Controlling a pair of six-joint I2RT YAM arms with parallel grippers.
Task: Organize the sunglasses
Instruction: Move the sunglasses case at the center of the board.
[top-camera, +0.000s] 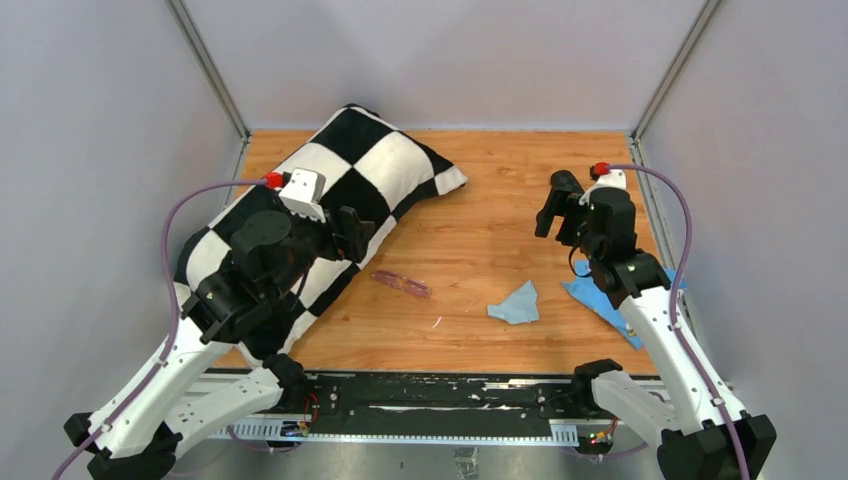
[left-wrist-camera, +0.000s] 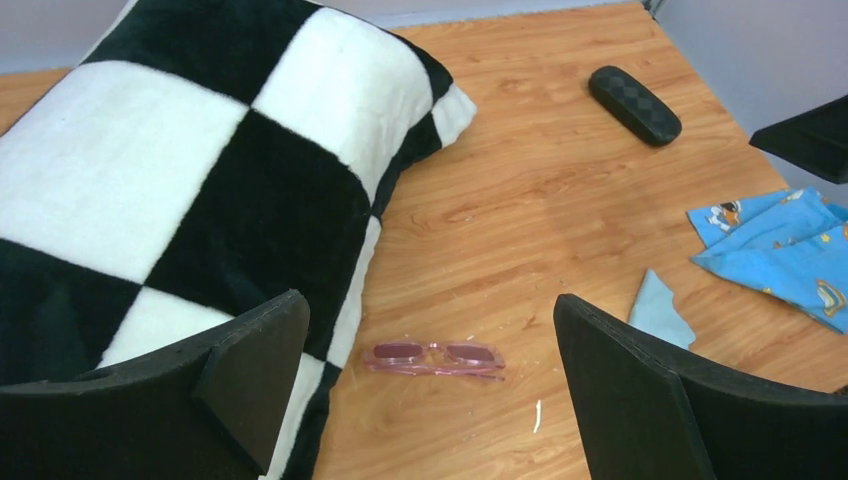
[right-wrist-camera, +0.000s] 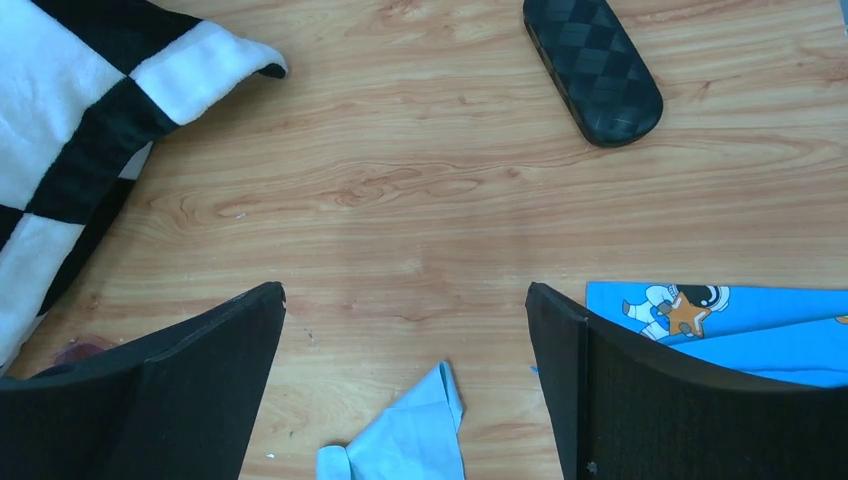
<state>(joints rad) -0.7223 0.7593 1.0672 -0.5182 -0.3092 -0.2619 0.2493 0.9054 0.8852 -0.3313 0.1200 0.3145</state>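
The folded pinkish-purple sunglasses (top-camera: 400, 283) lie on the wooden table beside the edge of a checked pillow. In the left wrist view the sunglasses (left-wrist-camera: 432, 357) lie below and between my open fingers. My left gripper (top-camera: 356, 235) hovers over the pillow's edge, open and empty (left-wrist-camera: 428, 300). My right gripper (top-camera: 553, 210) is raised over the right side of the table, open and empty (right-wrist-camera: 405, 290). A dark oval glasses case (left-wrist-camera: 634, 104) lies shut at the far right and also shows in the right wrist view (right-wrist-camera: 592, 68). In the top view it is partly hidden by the right arm.
A black-and-white checked pillow (top-camera: 340, 190) fills the left of the table. A small light blue cloth (top-camera: 516, 304) lies crumpled at front centre, under the right gripper (right-wrist-camera: 400, 440). A blue printed cloth (top-camera: 600, 300) lies beneath the right arm. Grey walls enclose the table.
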